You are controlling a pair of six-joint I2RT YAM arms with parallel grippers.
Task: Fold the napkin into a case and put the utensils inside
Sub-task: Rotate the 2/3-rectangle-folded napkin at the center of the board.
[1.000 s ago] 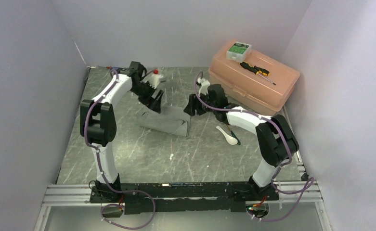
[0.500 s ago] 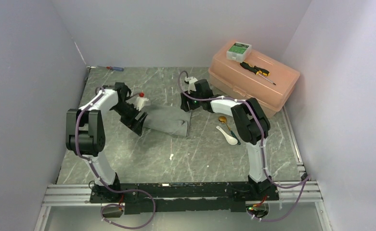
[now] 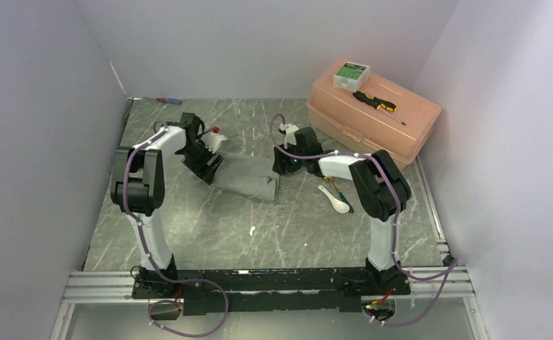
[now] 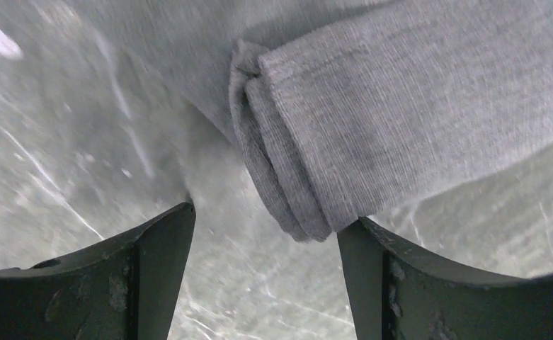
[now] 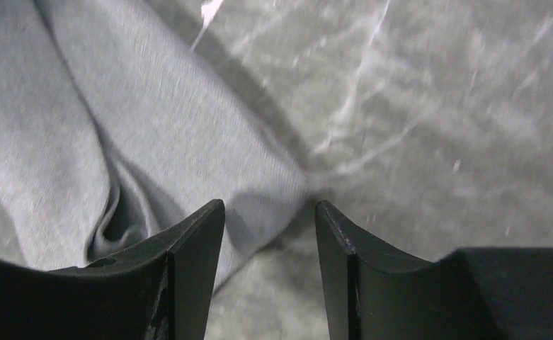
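- One folded grey napkin [image 3: 248, 177] lies on the table [image 3: 259, 227].
- Left gripper [image 4: 266, 219]: jaws spread wide at its folded end, clamping nothing.
- Right gripper [image 5: 270, 205]: jaws parted over its other corner, holding nothing.

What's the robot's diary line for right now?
napkin: folded | left gripper: open, left end | right gripper: open, right corner | white spoon: outside napkin
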